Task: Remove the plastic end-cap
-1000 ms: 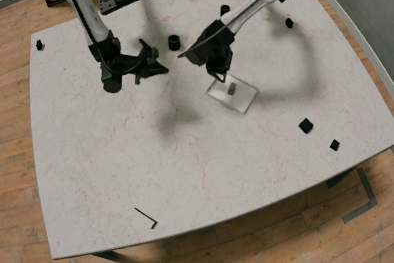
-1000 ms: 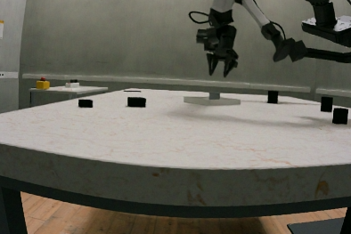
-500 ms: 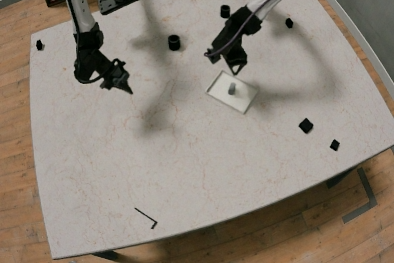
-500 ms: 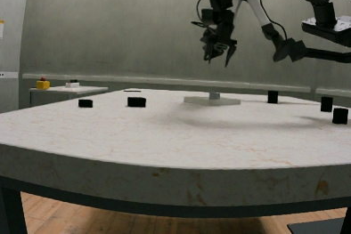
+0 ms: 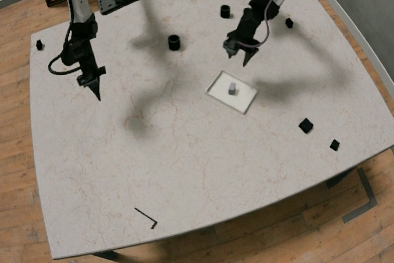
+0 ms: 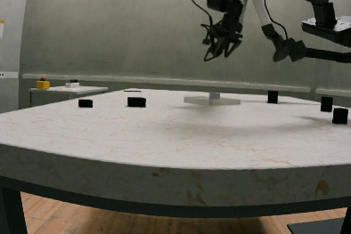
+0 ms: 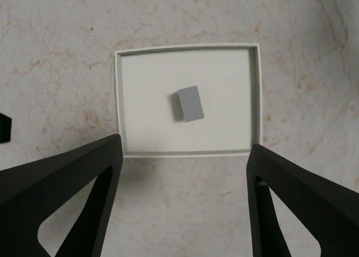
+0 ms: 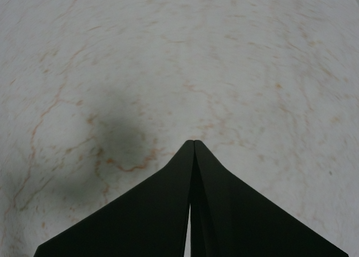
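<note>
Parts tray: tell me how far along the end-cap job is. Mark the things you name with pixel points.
Done, it seems: a grey block (image 5: 232, 89) (image 6: 215, 95) (image 7: 190, 103), apparently the end-cap, is in the parts tray (image 5: 225, 102) (image 6: 191, 100) (image 7: 188, 155), and the right gripper (image 5: 99, 99) (image 8: 193, 152) is shut with bare fingertips. In hand: nothing; the left gripper (image 5: 237, 60) (image 6: 216, 58) (image 7: 185, 152) is open, above the table. Left: probably nothing more than parking the arms.

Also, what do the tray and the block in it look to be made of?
Tray: probably matte painted or moulded plastic, going by its even off-white and thin, plain walls. Block: plain grey, no shine; perhaps plastic.
</note>
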`<action>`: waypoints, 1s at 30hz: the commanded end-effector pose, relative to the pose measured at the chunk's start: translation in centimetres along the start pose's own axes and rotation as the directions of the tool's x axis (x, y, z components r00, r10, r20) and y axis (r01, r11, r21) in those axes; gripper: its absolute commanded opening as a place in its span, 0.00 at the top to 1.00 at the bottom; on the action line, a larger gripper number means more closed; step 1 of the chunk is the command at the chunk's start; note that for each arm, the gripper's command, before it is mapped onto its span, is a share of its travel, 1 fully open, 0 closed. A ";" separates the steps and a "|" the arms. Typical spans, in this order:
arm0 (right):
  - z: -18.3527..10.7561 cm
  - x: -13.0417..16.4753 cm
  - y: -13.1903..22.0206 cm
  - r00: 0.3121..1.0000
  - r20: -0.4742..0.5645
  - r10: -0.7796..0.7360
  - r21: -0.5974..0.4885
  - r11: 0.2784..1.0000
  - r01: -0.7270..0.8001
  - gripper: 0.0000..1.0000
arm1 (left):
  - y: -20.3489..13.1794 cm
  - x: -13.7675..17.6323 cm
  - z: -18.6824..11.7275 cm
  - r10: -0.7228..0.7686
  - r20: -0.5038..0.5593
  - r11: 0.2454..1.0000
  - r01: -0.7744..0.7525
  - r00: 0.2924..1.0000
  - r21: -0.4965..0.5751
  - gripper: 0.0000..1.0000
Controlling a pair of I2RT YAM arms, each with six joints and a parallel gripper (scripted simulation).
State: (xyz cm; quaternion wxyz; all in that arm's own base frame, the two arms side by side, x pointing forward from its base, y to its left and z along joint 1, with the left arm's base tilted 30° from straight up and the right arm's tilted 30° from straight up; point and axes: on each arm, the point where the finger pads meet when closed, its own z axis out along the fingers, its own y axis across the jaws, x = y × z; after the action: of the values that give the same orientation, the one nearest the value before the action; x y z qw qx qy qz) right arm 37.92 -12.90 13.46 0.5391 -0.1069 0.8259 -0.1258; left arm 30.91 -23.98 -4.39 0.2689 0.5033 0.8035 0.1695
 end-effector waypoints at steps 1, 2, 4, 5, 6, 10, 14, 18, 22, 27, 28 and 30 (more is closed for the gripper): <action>-1.1 -1.7 -2.4 0.997 0.063 0.051 0.124 0.991 -0.059 1.00 | 1.1 -2.0 -1.1 -0.211 0.166 0.977 0.215 0.963 -0.004 0.40; -1.1 -1.5 -2.2 0.997 0.057 0.047 0.115 0.992 -0.053 1.00 | 1.1 -1.8 -1.2 -0.222 0.170 0.974 0.226 0.960 -0.003 0.40; -1.1 -1.5 -2.2 0.997 0.057 0.047 0.115 0.992 -0.053 1.00 | 1.1 -1.8 -1.2 -0.222 0.170 0.974 0.226 0.960 -0.003 0.40; -1.0 -1.3 -1.8 0.998 0.050 0.044 0.102 0.994 -0.049 1.00 | 0.6 -1.4 -1.0 -0.222 0.160 0.974 0.224 0.962 0.001 0.40; -1.0 -1.5 -1.9 0.998 0.053 0.043 0.103 0.994 -0.048 1.00 | 0.7 -1.3 -1.1 -0.228 0.164 0.973 0.231 0.960 0.002 0.40; -1.0 -1.6 -2.0 0.998 0.055 0.042 0.104 0.993 -0.047 1.00 | 0.5 -0.6 -1.2 -0.209 0.144 0.977 0.212 0.967 -0.003 0.40; -1.0 -1.6 -2.0 0.998 0.055 0.042 0.104 0.993 -0.047 1.00 | 0.7 -1.0 -1.3 -0.213 0.152 0.976 0.216 0.965 -0.004 0.40; -1.0 -1.6 -2.0 0.998 0.055 0.042 0.104 0.993 -0.047 1.00 | 0.7 -1.0 -1.3 -0.213 0.152 0.976 0.216 0.965 -0.004 0.40; -1.0 -1.6 -2.0 0.998 0.055 0.042 0.104 0.993 -0.047 1.00 | 0.7 -1.0 -1.3 -0.213 0.153 0.976 0.216 0.965 -0.004 0.40; -1.0 -1.6 -2.0 0.998 0.055 0.042 0.104 0.993 -0.047 1.00 | 0.7 -1.0 -1.3 -0.213 0.153 0.976 0.216 0.965 -0.004 0.40; -1.0 -1.6 -2.0 0.998 0.055 0.042 0.104 0.993 -0.047 1.00 | 0.7 -1.0 -1.3 -0.213 0.153 0.976 0.216 0.965 -0.004 0.40; -1.0 -1.6 -2.0 0.998 0.055 0.042 0.104 0.993 -0.047 1.00 | 0.7 -1.0 -1.3 -0.213 0.153 0.976 0.216 0.965 -0.004 0.40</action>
State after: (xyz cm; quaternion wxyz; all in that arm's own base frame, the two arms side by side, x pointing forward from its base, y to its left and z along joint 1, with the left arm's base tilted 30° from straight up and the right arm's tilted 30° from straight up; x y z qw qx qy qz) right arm 37.63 -14.24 14.02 0.5500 -0.0630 0.8205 -0.1426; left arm 30.41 -23.88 -4.24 0.3293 0.4356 0.8288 0.1222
